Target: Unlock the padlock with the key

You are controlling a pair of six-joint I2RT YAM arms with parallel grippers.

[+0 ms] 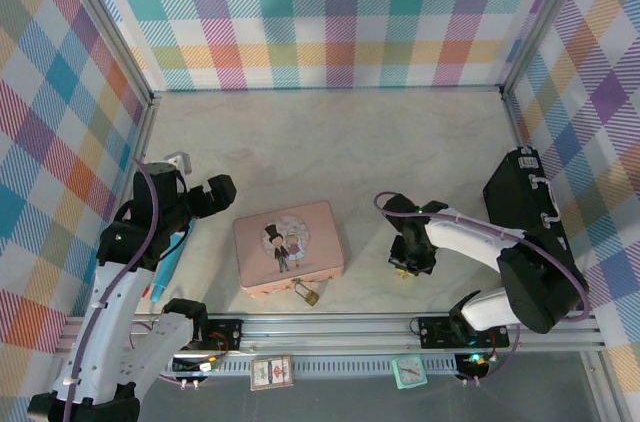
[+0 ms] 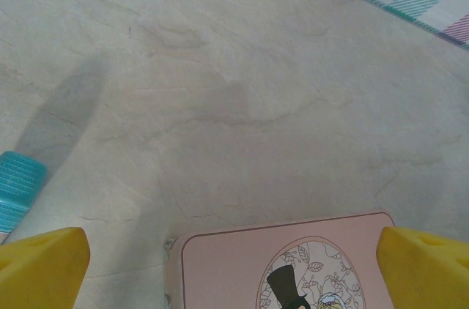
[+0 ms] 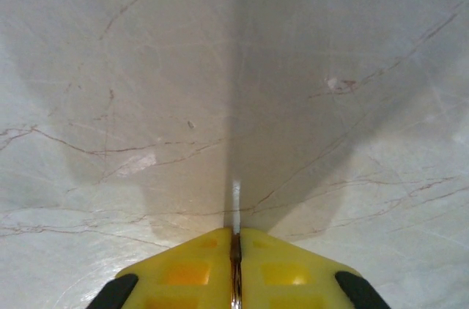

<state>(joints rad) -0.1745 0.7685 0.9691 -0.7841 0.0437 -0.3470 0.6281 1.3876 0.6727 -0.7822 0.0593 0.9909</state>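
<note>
Pinching the key (image 3: 236,195) edge-on, the right gripper (image 3: 236,239) has its yellow fingers clamped tight, the thin blade poking out ahead of the tips, presumably so it can be aimed at a keyhole. Well off to its left, the padlock (image 1: 308,293) sits at the pink tin's (image 1: 288,242) near edge. The left gripper (image 2: 234,269) hovers spread wide over bare table by the back left corner of that tin, grasping nothing, likely placed to steady it.
</note>
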